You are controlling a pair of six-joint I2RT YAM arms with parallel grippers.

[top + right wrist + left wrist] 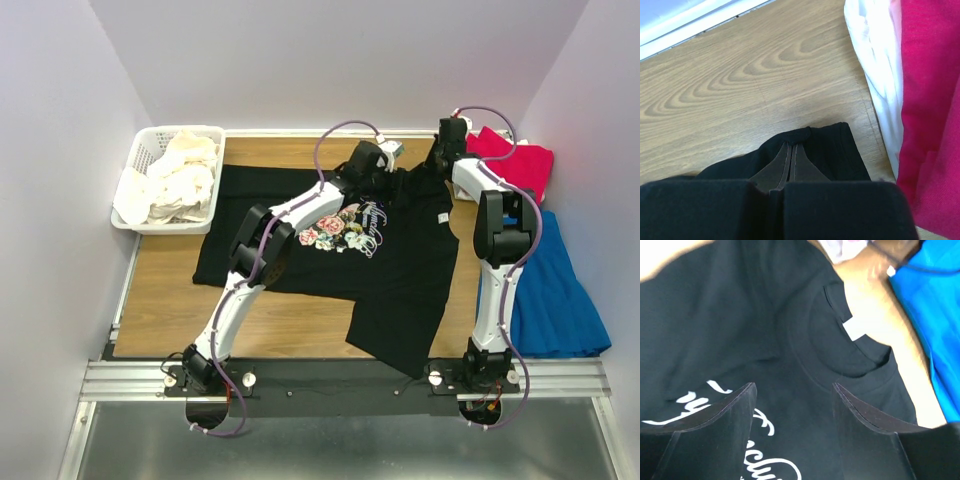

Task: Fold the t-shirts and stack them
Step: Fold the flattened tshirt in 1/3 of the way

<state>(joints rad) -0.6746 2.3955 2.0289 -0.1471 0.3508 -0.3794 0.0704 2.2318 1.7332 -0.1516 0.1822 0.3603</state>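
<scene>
Directly under left hand [794, 386] — black t-shirt [765, 315]; right hand [791, 150] pinches it.

1 black cotton t-shirt [400, 275] with a pink-rose floral print and white lettering, 1 crimson red t-shirt [522, 165], 1 plain white cloth [875, 75], 1 bright blue cloth [555, 290], 1 white plastic lattice basket [138, 157] of cream-white garments [180, 180] too crumpled to count, 1 wood-grain table [170, 300], 2 black-and-white robot arms: left arm [232, 310], right arm [492, 290]

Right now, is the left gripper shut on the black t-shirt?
No: the left wrist view shows the left gripper open, its fingers spread apart over the black t-shirt with no fabric pinched.
</scene>
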